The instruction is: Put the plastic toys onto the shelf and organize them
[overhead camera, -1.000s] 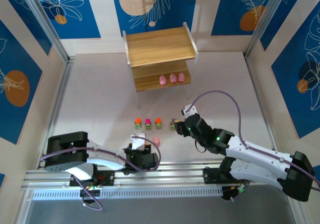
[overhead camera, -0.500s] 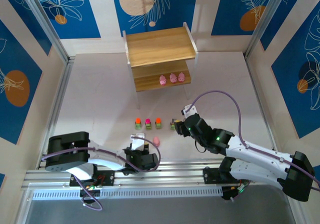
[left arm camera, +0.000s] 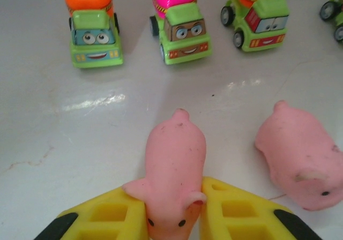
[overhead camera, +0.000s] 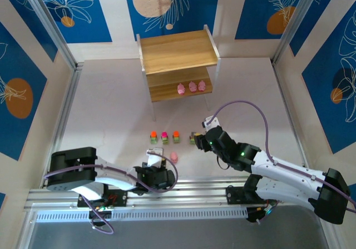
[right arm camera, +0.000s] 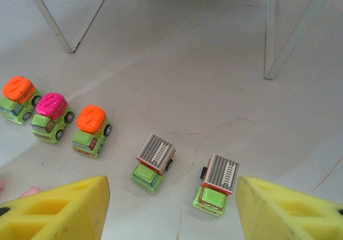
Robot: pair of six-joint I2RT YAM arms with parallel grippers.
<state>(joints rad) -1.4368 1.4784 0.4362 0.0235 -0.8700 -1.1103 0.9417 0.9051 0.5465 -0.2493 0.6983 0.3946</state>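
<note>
My left gripper is shut on a pink pig-like toy that lies on the table, snout toward the camera. A second pink toy lies free just to its right. Beyond them stand three green trucks: orange-topped, magenta-topped and orange-topped. My right gripper is open and hovers over two grey-topped green trucks, which stand between its yellow fingers. The wooden shelf stands at the back with three pink toys on its lower tier.
The shelf's thin white legs rise just beyond the right gripper. The truck row runs across the table's middle, with the free pink toy close to the left gripper. A metal rail lines the near edge.
The left arm's forearm has shifted slightly to the left. The toys and the right arm stand as before.
</note>
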